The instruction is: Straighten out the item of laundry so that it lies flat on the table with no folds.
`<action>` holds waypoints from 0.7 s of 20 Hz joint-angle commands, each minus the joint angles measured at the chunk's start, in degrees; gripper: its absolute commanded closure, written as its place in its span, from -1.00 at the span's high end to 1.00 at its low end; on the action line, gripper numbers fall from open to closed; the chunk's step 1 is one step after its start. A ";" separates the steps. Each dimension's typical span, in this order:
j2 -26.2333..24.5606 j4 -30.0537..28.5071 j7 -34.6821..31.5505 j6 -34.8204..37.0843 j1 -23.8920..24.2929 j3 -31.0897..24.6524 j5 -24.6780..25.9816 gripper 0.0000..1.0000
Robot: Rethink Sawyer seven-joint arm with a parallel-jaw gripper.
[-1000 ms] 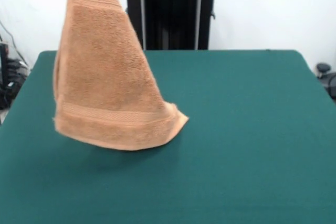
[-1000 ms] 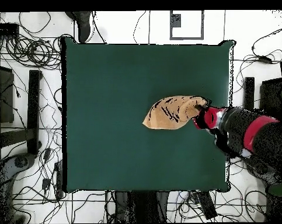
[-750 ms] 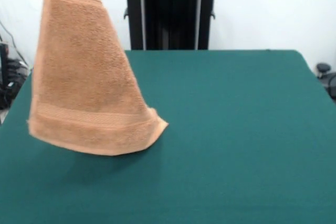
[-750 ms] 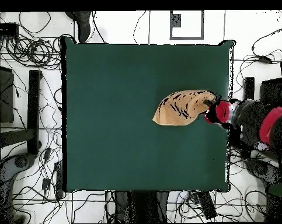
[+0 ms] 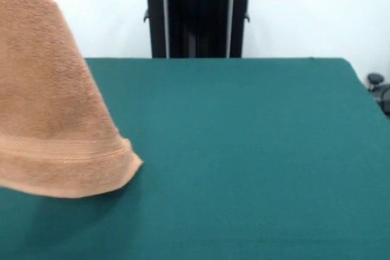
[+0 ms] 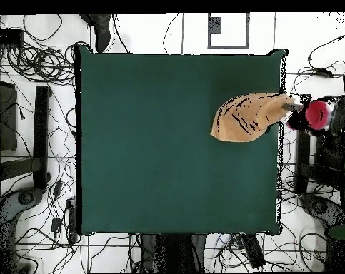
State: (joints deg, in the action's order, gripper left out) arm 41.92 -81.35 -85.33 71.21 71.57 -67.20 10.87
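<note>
Laundry, an orange-tan towel (image 5: pixel 55 108), hangs at the left of the front view, its banded hem low over the dark green table (image 5: pixel 244 150); what holds it lies beyond the top edge, with a black stand (image 5: pixel 198 13) against a white wall behind. Seen from overhead, the towel (image 6: pixel 246 118) drapes from the table's right edge, its narrow end at the red-and-black claw (image 6: pixel 298 114), which sits just off the table (image 6: pixel 153 143) and appears closed on the cloth. Cables (image 6: pixel 32 61) litter the pale floor around.
</note>
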 commanded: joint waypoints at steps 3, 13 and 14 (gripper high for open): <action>1.25 5.34 16.19 7.61 -3.43 -0.41 2.73 -1.00; 15.20 -21.04 -2.63 -13.05 8.44 -11.96 -1.69 -1.00; 16.77 -23.19 -4.97 -15.01 9.18 -12.73 -2.03 -1.00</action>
State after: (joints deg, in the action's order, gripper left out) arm 50.85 -87.44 -84.32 65.67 80.15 -73.47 10.83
